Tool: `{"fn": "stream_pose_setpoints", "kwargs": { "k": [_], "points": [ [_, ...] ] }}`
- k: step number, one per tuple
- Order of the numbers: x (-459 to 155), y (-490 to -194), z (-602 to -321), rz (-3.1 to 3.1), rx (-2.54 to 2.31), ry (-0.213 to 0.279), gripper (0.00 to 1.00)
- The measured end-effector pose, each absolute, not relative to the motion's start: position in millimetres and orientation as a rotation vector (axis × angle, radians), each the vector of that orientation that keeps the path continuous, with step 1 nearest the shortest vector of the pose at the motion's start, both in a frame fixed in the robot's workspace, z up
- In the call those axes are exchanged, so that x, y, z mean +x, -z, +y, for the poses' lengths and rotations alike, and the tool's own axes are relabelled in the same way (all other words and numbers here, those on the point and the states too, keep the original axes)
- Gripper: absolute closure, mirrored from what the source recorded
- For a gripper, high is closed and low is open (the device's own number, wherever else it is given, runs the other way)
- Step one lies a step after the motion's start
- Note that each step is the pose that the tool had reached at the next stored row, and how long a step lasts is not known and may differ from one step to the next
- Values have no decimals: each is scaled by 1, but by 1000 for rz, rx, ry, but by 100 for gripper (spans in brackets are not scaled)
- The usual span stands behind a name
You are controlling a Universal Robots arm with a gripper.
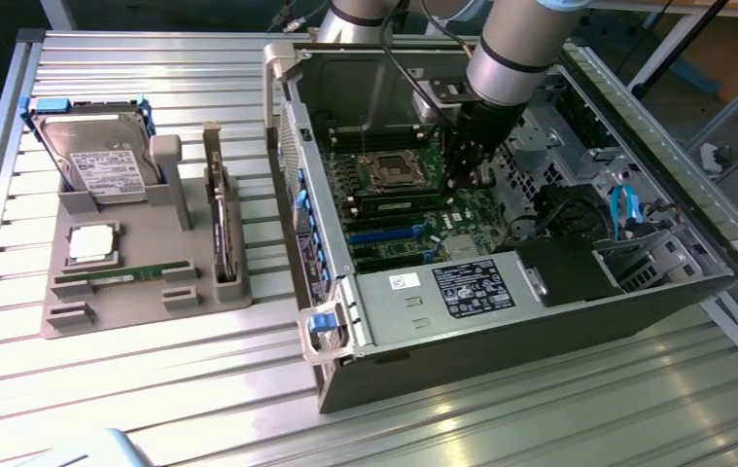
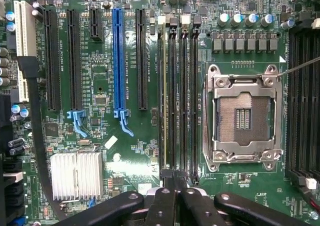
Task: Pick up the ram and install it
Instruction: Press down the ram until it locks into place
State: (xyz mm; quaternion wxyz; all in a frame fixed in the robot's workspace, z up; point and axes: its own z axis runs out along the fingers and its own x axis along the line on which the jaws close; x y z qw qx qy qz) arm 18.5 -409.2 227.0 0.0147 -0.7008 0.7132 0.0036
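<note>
Seating the ram in the motherboard

My jaws [image 2: 172, 198] are pinched narrow over the ram [image 2: 164, 101], which stands edge-on in the first memory slot beside the empty processor socket [image 2: 243, 117]; I judge seating needs straight, even downward pressure.

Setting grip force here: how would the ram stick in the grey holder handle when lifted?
The ram stick is a thin, narrow board: probably stiff and light. Cradled by the grey holder's blocks, it likely won't slide or roll. Being so thin, it may crack if twisted.
</note>
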Motion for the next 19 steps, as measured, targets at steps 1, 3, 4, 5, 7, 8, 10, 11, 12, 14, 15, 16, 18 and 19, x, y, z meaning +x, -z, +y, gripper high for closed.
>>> {"fn": "stream_pose_setpoints", "kwargs": {
  "k": [1,3,4,5,7,8,10,11,12,14,15,16,18,19],
  "points": [
    [18,-227,-409,2220,-2181,-11,90],
    [19,-234,-409,2217,-2179,-12,90],
    [18,-241,-409,2218,-2180,-10,90],
    [18,-249,-409,2218,-2180,-9,90],
    [16,-253,-409,2217,-2180,-8,90],
    [12,-253,-409,2215,-2182,-8,90],
    [4,-252,-409,2215,-2183,-8,90],
    [1,-252,-409,2215,-2183,-8,90],
    [-5,-252,-409,2215,-2183,-8,90],
    [-14,-252,-409,2215,-2183,-8,90],
    [-19,-252,-409,2215,-2183,-8,90],
    [-24,-251,-409,2215,-2183,-8,90],
    [-32,-251,-409,2215,-2183,-8,90],
    [-37,-250,-409,2215,-2183,-8,90]
  ]
}}
